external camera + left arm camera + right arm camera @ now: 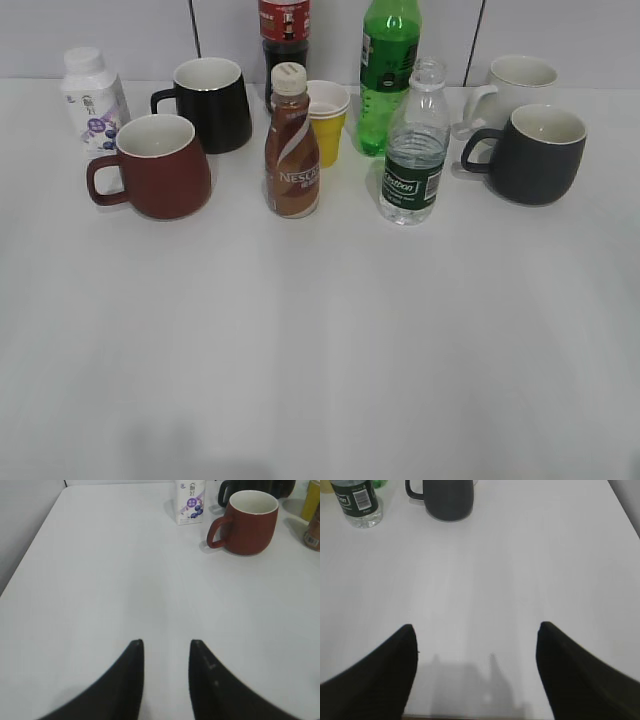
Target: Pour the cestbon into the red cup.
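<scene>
The cestbon [413, 150], a small clear bottle with a dark green label and no cap, stands upright right of centre on the white table; its lower part shows in the right wrist view [356, 502]. The red cup [158, 167] stands upright at the left, handle to the left; it also shows in the left wrist view [248, 521]. My left gripper [166, 645] is open and empty over bare table, well short of the red cup. My right gripper [476, 629] is wide open and empty near the table's front edge, far from the cestbon. Neither gripper shows in the exterior view.
A brown Nescafe bottle [291, 145] stands between cup and cestbon. Behind are a black mug [214, 103], a yellow paper cup [327, 120], a green soda bottle [388, 70], a cola bottle [284, 35] and a white milk bottle [92, 98]. A dark grey mug [535, 153] and a white mug [515, 85] stand right.
</scene>
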